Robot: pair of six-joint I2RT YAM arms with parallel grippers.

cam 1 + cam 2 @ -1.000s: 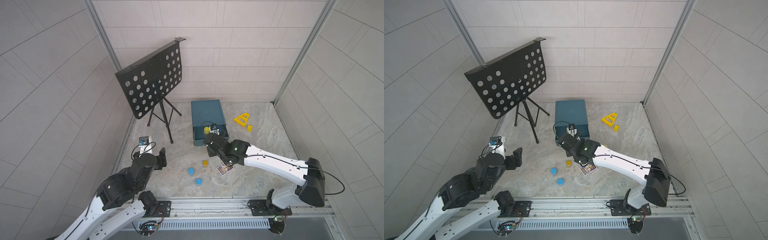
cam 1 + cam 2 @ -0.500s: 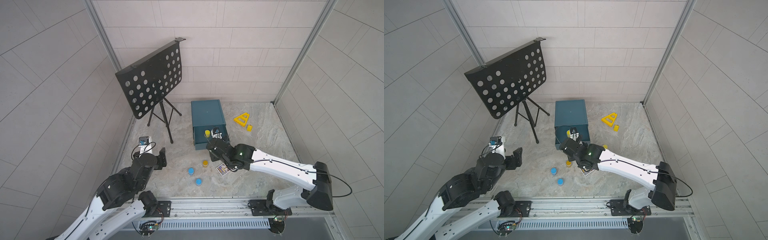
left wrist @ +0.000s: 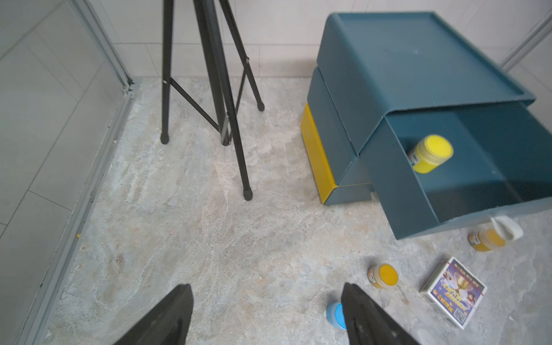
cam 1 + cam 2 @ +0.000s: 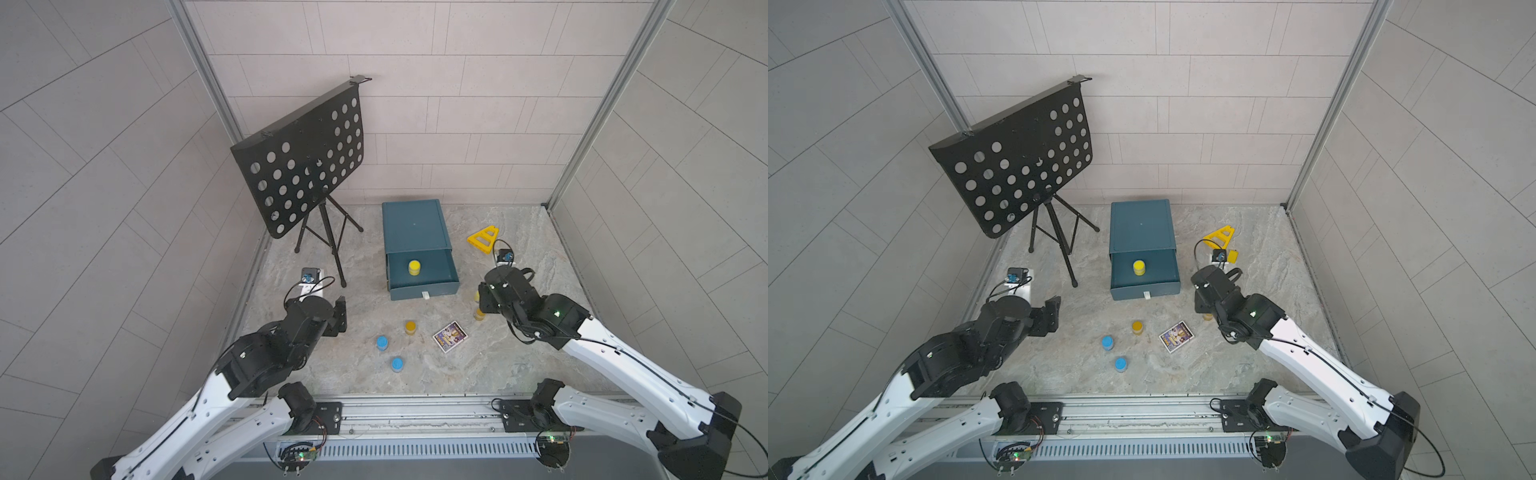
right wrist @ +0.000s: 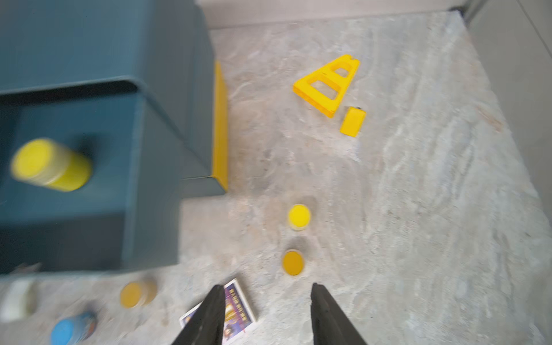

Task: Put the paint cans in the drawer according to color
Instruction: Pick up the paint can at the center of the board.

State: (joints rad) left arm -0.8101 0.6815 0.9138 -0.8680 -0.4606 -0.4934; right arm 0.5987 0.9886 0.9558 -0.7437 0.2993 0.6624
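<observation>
The teal drawer (image 4: pixel 424 289) stands pulled out with one yellow paint can (image 4: pixel 414 267) upright inside. An amber can (image 4: pixel 410 327) and two blue cans (image 4: pixel 382 343) (image 4: pixel 397 364) sit on the floor in front. My right gripper (image 5: pixel 267 298) hangs open and empty right of the drawer. Just ahead of it stand an amber can (image 5: pixel 293 262) and a yellow can (image 5: pixel 299 216), both largely hidden by the arm in both top views. My left gripper (image 3: pixel 267 298) is open and empty at the left, with a blue can (image 3: pixel 336 315) beside one finger.
A black music stand (image 4: pixel 303 166) on a tripod (image 3: pixel 227 89) stands left of the drawer unit. A small picture card (image 4: pixel 450 336) lies near the right gripper. A yellow triangular frame (image 5: pixel 327 85) and a small yellow block (image 5: pixel 353 122) lie at the back right.
My right gripper has opened and pulled back from the drawer to the right, leaving the yellow can inside. The left arm has moved slightly toward the centre.
</observation>
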